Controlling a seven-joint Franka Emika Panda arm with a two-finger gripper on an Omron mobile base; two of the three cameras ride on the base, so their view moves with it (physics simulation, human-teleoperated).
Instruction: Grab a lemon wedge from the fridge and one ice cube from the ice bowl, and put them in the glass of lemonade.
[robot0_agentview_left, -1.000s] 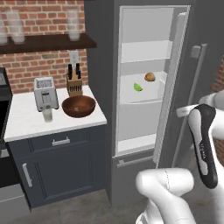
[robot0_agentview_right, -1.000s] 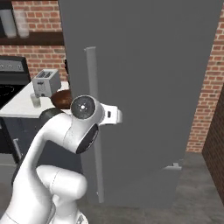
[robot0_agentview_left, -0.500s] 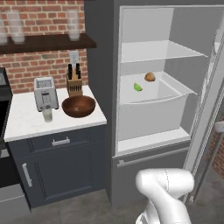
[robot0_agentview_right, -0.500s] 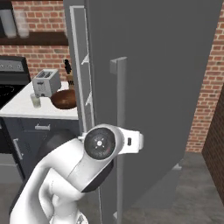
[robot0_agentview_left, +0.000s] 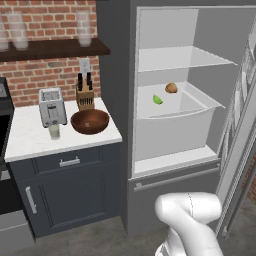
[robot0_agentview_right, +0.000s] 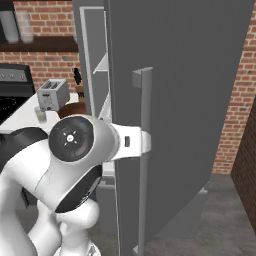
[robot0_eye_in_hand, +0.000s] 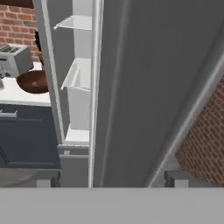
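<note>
Left to right: glass of lemonade (robot0_agentview_left: 54, 131) and ice bowl (robot0_agentview_left: 90, 121) wait on the counter; the tiny lemon wedge (robot0_agentview_left: 157, 99), likely light, slick and soft, lies on the open fridge (robot0_agentview_left: 175, 125) shelf, best pinched across its flanks; gripper state unclear

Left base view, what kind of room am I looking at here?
A home kitchen, rendered rather than real. An open fridge with white shelves stands beside a white counter carrying a toaster, a knife block and a wooden bowl, with a brick wall behind.
</note>
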